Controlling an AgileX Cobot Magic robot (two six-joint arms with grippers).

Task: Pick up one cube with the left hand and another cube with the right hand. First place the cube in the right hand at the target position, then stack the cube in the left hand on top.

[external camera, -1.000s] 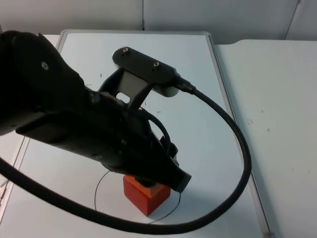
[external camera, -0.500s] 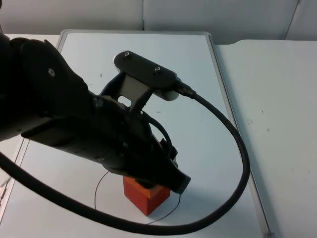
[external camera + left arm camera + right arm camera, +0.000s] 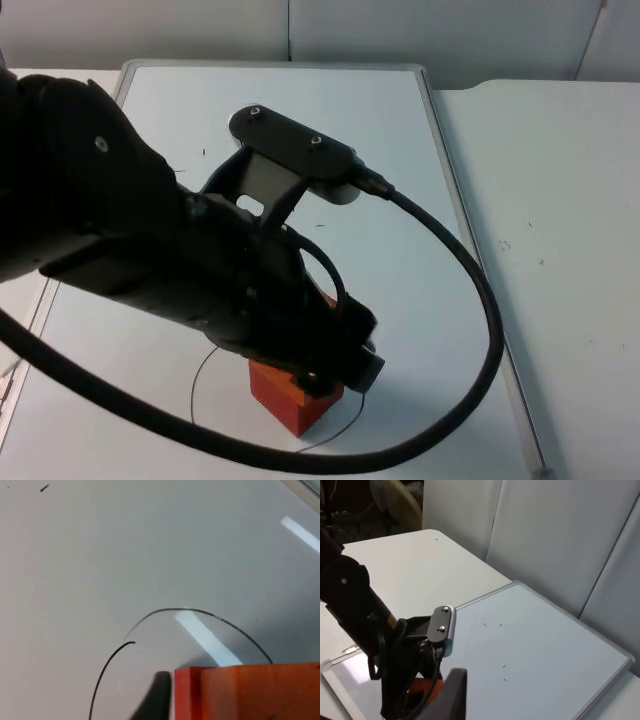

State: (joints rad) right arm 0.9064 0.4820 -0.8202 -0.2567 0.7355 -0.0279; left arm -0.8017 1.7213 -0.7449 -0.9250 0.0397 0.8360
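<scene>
Even, bright overhead light is falling on the whiteboard (image 3: 400,200), casting only soft shadows. In the left wrist view, glare streaks are lying just beyond the orange cube (image 3: 250,692), which is looking soft at close range, its dark shadow falling beside it.

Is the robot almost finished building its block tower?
Looks done: one red cube sits inside the drawn circle, and the right gripper waits well back from it. In hand: the left gripper is low over that cube. Left: getting the arm away. A second cube already rests on top.
</scene>
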